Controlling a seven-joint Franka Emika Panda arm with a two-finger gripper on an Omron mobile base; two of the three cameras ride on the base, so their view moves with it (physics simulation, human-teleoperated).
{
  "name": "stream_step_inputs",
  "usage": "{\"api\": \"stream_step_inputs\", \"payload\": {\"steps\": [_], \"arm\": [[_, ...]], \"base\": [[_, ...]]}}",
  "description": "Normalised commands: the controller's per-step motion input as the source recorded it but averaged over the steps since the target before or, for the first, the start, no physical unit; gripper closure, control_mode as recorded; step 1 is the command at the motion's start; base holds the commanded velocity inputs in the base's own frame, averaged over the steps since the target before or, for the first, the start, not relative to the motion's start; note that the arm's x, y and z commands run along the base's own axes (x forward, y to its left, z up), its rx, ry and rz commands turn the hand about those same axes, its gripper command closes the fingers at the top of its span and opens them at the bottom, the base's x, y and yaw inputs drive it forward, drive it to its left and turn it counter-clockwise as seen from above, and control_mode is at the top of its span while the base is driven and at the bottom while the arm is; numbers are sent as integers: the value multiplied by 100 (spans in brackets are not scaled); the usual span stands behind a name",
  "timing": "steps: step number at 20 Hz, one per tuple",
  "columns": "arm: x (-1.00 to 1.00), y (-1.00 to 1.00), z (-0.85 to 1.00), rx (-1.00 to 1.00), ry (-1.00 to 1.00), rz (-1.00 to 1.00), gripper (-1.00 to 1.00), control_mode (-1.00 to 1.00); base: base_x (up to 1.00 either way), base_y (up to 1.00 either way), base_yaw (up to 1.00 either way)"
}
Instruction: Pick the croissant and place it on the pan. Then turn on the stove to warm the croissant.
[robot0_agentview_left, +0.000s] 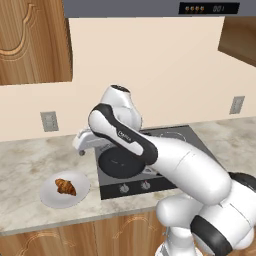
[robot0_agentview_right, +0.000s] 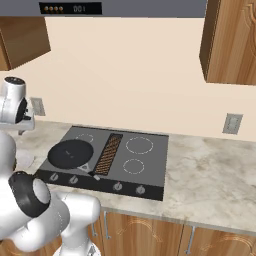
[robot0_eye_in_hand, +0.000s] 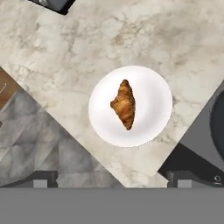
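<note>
The golden-brown croissant lies in the middle of a round white plate on the marble counter, left of the stove. On the stove's front left burner sits the black pan, with nothing in it. My gripper hangs open well above the plate and the counter's front edge, apart from the croissant. In the hand view its two fingertips stand wide apart with nothing between them.
Round knobs line the stove's front strip. The counter's front edge runs just below the plate, with floor beyond it. Wall outlets sit behind the counter, under wooden cabinets and a range hood.
</note>
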Motion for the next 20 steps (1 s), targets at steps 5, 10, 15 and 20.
{"api": "stream_step_inputs", "payload": {"steps": [5,10,15,20], "arm": [[0,89,-30,0,4,14,-100,-100],[-2,43,-19,1,5,11,-100,-100],[3,-3,-40,-2,0,3,-100,-100],[15,-3,-38,-2,0,4,-100,-100]], "base": [[0,0,0],[0,0,0],[0,0,0],[0,0,0]]}}
